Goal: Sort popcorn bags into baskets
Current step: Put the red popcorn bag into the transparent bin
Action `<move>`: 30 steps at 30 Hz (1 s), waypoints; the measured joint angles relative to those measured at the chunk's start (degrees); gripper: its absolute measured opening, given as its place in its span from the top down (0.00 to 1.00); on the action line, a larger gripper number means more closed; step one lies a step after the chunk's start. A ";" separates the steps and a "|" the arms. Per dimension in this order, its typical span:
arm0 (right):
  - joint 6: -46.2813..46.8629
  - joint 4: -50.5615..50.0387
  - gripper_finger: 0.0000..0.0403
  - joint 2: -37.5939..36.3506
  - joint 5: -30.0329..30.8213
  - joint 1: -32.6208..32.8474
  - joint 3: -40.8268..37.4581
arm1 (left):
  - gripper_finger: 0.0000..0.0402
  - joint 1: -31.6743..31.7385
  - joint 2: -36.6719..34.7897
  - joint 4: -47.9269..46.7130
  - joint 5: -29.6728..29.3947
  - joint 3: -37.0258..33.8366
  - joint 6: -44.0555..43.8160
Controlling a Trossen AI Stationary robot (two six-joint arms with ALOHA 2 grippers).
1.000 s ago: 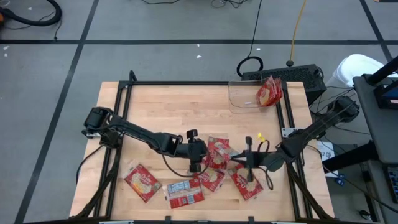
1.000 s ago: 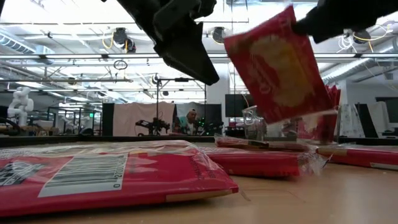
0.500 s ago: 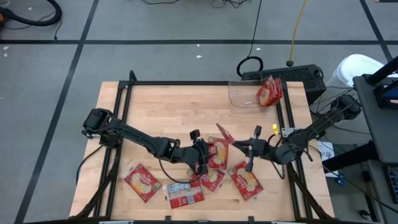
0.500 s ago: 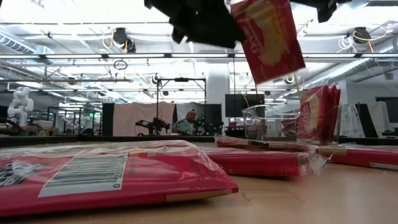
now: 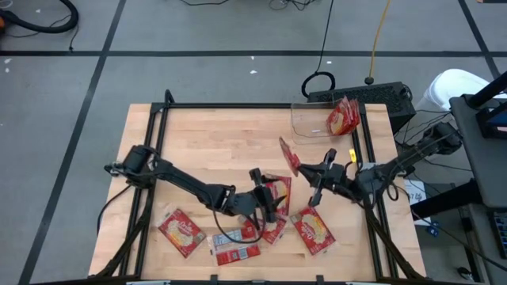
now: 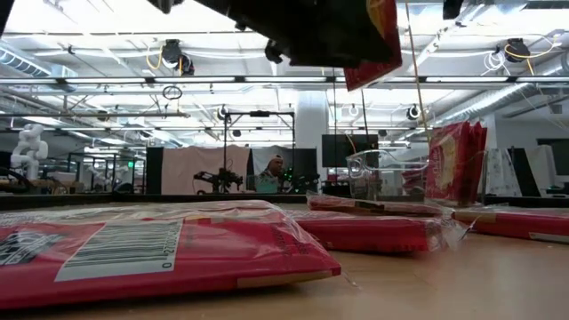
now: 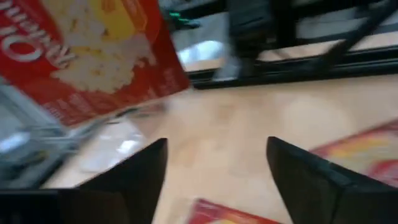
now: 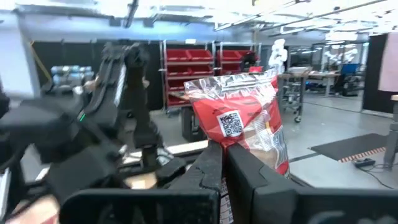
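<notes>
My right gripper [image 5: 307,169] [image 8: 229,171] is shut on a red popcorn bag [image 5: 288,156] [image 8: 239,118], held high over the table's middle right. The bag's lower corner also shows at the top of the low view [image 6: 378,53]. My left gripper [image 5: 277,207] [image 7: 217,180] hangs open and holds nothing, above several bags [image 5: 277,191] lying flat near the front. The clear basket [image 5: 310,125] [image 6: 378,173] stands at the far right with several bags [image 5: 343,116] leaning upright inside it. My right gripper pinches one end of the bag [image 8: 241,148] between its two fingers. The fingers come from the table's right, about level. The bag stands on edge beyond the fingertips, its QR-code face toward the wrist camera, lifted clear of the table.
More bags lie flat along the near edge: one at the left [image 5: 181,231], one label side up [image 5: 235,247], one at the right [image 5: 314,230]. A black frame [image 5: 238,105] rims the table. The table's far left half is bare wood [image 5: 214,138].
My right gripper has risen and drawn toward the far right with the bag, tipping up from a downward slant to about level; the bag has gone from just above the pile to high over the table. My left gripper has slid toward the right and tipped up toward level.
</notes>
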 joint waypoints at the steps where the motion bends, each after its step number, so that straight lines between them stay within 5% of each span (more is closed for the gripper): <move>1: -0.30 0.73 1.00 0.00 -0.07 -0.53 0.00 | 0.25 -0.18 0.62 2.28 -2.70 -0.08 1.56; 10: -2.11 7.56 1.00 0.04 -6.89 -4.30 0.00 | 0.12 1.35 3.69 22.38 -11.01 -0.04 5.02; 22: -2.53 14.24 1.00 2.26 -9.23 -9.63 0.00 | 0.22 4.60 3.63 25.14 -11.06 0.16 8.34; 30: -2.53 20.21 1.00 7.17 -9.24 -11.63 0.02 | 0.18 6.20 3.63 24.70 -12.65 3.48 11.39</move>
